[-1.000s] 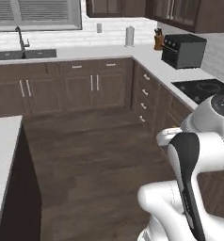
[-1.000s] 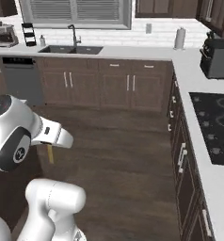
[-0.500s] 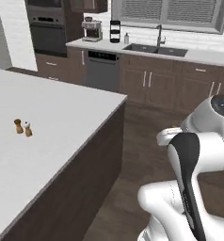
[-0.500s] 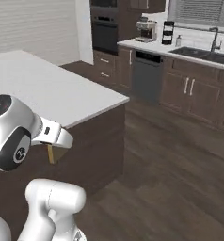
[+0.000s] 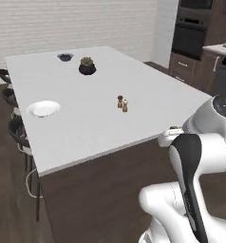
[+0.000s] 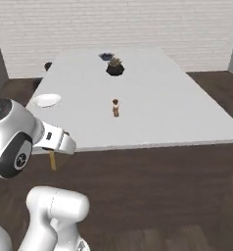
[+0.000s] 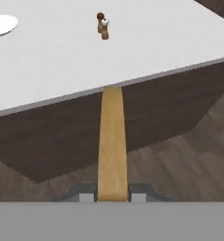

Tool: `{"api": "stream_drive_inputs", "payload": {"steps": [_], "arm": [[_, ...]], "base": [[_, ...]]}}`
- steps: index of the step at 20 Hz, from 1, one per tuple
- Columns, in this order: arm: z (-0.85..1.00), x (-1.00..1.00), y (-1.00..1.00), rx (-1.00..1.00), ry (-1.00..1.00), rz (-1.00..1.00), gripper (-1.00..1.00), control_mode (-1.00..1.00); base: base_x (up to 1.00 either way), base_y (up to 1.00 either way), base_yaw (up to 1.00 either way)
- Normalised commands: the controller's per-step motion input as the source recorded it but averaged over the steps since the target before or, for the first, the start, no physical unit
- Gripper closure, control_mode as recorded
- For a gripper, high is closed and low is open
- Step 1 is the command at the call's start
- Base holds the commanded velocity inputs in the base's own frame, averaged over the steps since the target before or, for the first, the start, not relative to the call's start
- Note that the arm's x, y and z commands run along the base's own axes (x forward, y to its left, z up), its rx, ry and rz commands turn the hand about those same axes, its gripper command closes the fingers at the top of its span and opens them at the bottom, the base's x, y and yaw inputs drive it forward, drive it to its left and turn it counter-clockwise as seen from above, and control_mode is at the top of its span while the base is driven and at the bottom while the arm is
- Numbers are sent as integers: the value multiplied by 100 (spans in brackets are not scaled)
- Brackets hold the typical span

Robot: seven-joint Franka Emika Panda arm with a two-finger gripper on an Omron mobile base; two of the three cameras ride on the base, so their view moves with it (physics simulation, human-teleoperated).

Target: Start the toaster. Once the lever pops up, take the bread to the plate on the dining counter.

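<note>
Fingers clamped on the bread, slice held edge-on below the desk edge. Plate lies on the desk, well apart from the shakers.

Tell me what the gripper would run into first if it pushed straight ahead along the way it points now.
Probably the dining counter: the gripper, shut on the bread, aims at its near edge, so the bread's tip would likely meet the edge or dark side panel first. Depth is uncertain.
</note>
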Motion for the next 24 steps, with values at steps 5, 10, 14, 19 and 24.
{"api": "stream_drive_inputs", "payload": {"steps": [5,10,14,19,24], "arm": [[0,0,0,0,0,0,100,100],[0,0,0,0,0,0,100,100],[0,0,0,0,0,0,100,100],[0,0,0,0,0,0,100,100],[0,0,0,0,0,0,100,100]], "base": [[-2,6,89],[0,83,24],[0,100,0],[0,100,0],[10,100,-1]]}}
